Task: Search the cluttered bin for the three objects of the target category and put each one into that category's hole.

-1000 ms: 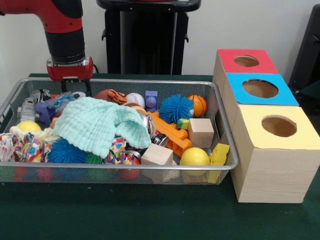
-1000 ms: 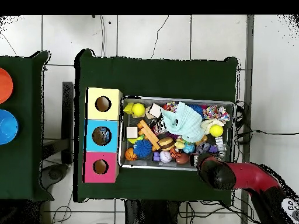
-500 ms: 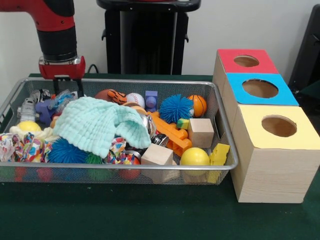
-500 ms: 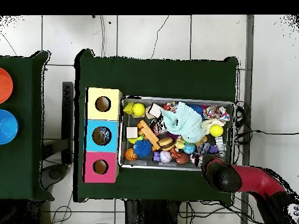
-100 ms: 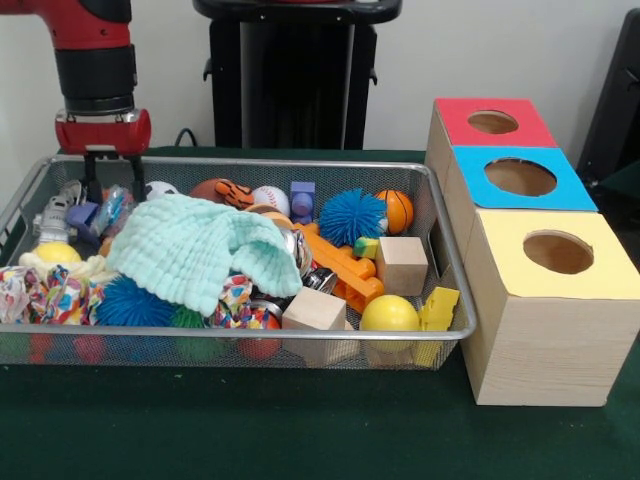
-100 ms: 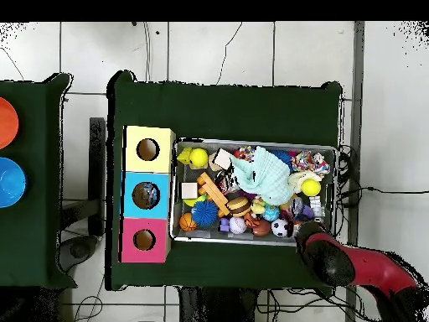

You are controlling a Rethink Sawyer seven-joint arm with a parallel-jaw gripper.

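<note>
The wire bin (image 5: 455,300) holds a jumble of toys under a mint cloth (image 5: 195,245). Balls among them: a blue spiky ball (image 5: 350,215), a small basketball (image 5: 397,210), a baseball (image 5: 270,200), a football (image 5: 215,190), a soccer ball (image 5: 158,188) and a yellow ball (image 5: 388,313). Wooden blocks (image 5: 402,263) lie at the right. My gripper (image 5: 111,180) hangs open over the bin's far left corner, above a purple and blue toy (image 5: 100,208), holding nothing. In the overhead view the red arm (image 6: 331,258) hides the gripper at the bin's lower right corner (image 6: 333,239).
Beside the bin stand three boxes with round holes in their tops: red (image 5: 492,122), blue (image 5: 520,177) and yellow (image 5: 558,252). An orange plastic piece (image 5: 340,262), a yellow shape (image 5: 437,308), a second spiky ball (image 5: 130,300) and patterned fabric (image 5: 45,290) add to the clutter.
My arm has shifted left in the front view and risen slightly, toward the bin's corner. The soccer ball it covered now shows. The plastic-wrapped toy by my gripper has shifted left; most other toys have not moved.
</note>
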